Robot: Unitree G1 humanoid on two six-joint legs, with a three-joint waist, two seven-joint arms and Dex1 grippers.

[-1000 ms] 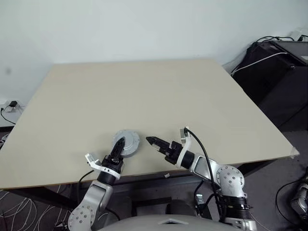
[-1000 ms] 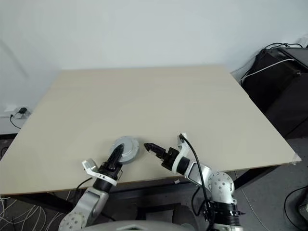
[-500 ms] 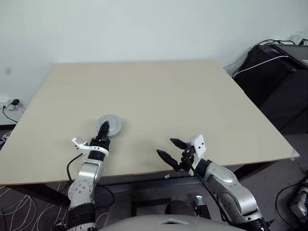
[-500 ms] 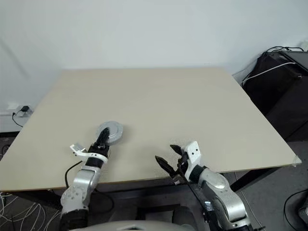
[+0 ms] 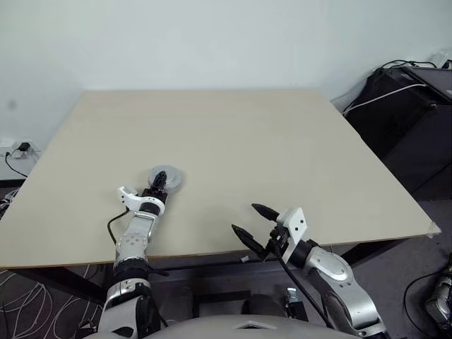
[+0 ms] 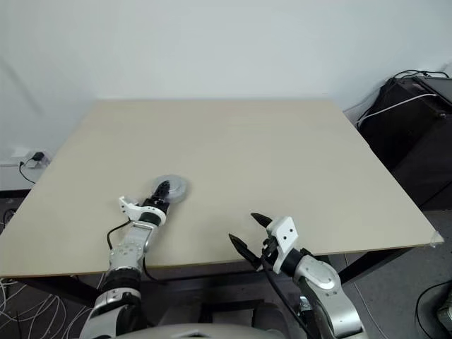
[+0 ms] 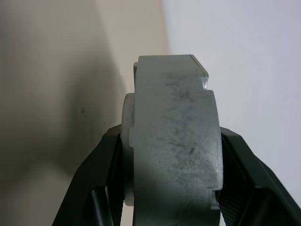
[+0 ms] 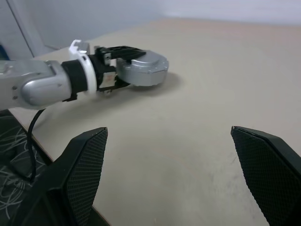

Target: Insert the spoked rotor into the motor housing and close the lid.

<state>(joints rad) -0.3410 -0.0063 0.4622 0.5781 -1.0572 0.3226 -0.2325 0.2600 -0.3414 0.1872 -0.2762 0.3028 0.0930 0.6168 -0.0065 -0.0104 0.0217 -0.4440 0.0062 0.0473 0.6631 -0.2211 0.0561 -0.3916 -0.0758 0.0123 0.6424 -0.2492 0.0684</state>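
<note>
Left gripper (image 5: 159,183) clamps the motor housing near the table's (image 5: 296,148) front-left edge.

The table (image 5: 233,141) has a plain beige top. A round grey metal assembly (image 5: 167,178) sits low over its near-left part.

A lab or office test room: a bare beige table (image 5: 233,141) against a plain white wall (image 5: 212,42), loose cables (image 5: 28,311) on the floor at the near left, black equipment cases (image 5: 406,106) at the right.
</note>
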